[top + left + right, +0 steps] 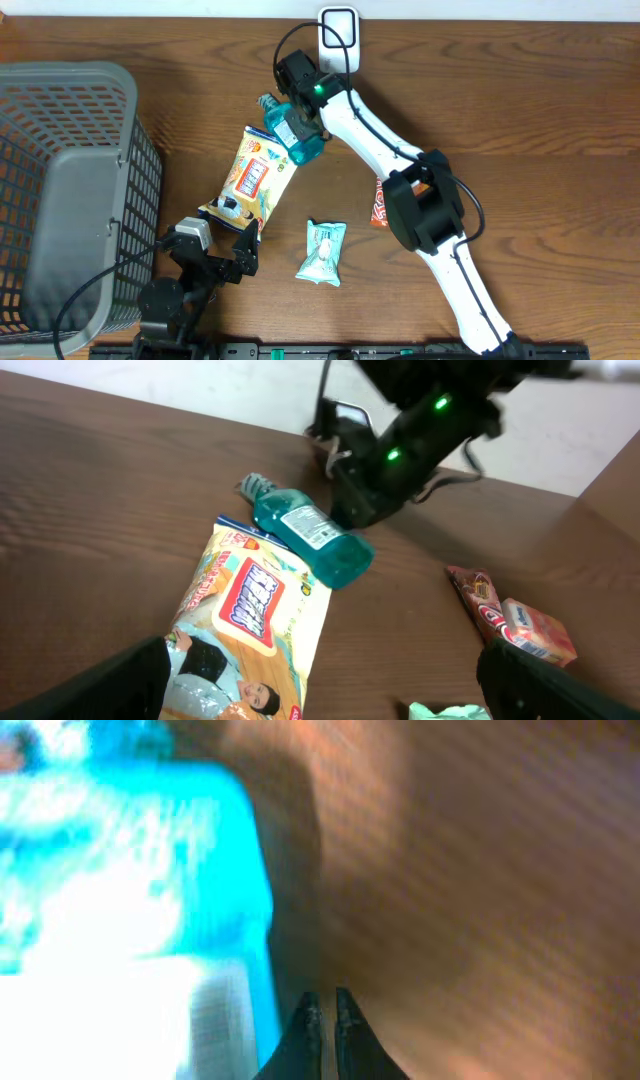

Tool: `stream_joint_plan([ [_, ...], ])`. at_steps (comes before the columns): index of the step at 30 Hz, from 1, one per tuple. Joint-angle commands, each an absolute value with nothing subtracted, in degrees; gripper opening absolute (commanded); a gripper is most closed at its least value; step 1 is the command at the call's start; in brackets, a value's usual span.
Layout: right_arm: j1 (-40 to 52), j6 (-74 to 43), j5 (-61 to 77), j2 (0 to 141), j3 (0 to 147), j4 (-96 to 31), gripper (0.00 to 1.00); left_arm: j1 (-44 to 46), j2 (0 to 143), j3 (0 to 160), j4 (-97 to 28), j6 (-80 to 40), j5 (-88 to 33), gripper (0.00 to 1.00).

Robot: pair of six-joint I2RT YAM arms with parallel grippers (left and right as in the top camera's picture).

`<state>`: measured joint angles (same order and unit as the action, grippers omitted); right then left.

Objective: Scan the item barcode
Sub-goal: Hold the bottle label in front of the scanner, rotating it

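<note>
Left gripper (322, 655) low over the table (530, 100), fingers spread wide, nothing held; the near end of the bag (255, 610) lies between them. Bag flat, yellow, printed face up, running away from the gripper. Right of it, apart, a mint-green pouch (322, 252), flat on the wood. Further right, a red packet (500, 615); from overhead the right arm's elbow partly covers it. Basket (70, 180), grey mesh, along the left edge of the table, just beside the left arm. Beyond the bag: the bottle (305, 530), teal, lying on its side on the table, cap pointing far-left, base resting against the bag's far edge. White label faces up; the left wrist view shows fine dark lines on it, too blurred to read. Right gripper (326, 1005) just behind the bottle, on its far side; fingertips nearly pressed together, only a sliver of gap, nothing between them, bottle beside them to one side. Cannot tell if they touch it. Green light lit on the right wrist. Farthest, at the table's back edge, a white device (338, 28).
</note>
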<state>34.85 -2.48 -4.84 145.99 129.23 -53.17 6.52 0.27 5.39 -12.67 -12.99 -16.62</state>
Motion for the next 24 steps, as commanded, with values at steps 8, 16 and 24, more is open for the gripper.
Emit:
stream_joint_plan([
  [8, 33.01, -4.71, 18.17, 139.37, 129.21, -46.28, 0.92, 6.33, 0.23, 4.54, -14.11, -11.84, -17.54, 0.98],
  [16, 34.06, -8.27, 16.8, 147.94, 129.21, -31.86, 0.99, 6.33, 0.23, 4.54, -14.11, -11.84, -17.54, 0.98],
  [24, 35.16, -12.84, 9.39, 152.09, 129.21, -26.09, 0.95, 6.33, 0.23, 4.54, -14.11, -11.84, -17.54, 0.98],
])
